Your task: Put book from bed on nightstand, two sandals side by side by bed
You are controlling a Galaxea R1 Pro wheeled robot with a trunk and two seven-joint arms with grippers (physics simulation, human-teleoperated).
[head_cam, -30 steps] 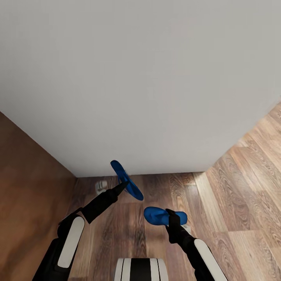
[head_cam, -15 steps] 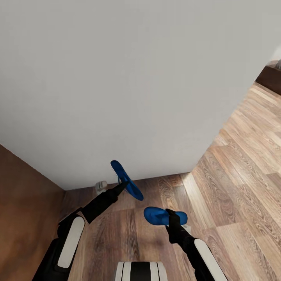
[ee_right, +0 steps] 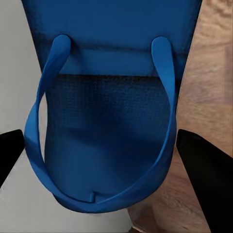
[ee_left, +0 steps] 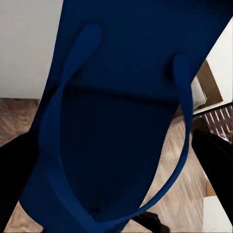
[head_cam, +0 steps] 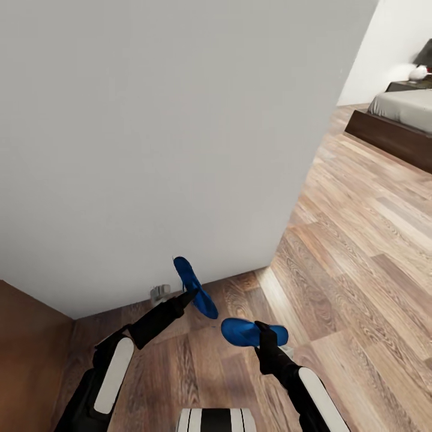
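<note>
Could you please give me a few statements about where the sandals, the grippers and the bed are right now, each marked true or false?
1. The left gripper holds a blue sandal. True.
2. The right gripper is open and holds nothing. False: it is shut on the other sandal.
3. Both sandals lie on the wood floor. False: both are held in the air above it.
4. The bed shows at the far right of the head view, beyond the white wall. True.
5. The sandals have white straps. False: in both wrist views the straps look blue.
</note>
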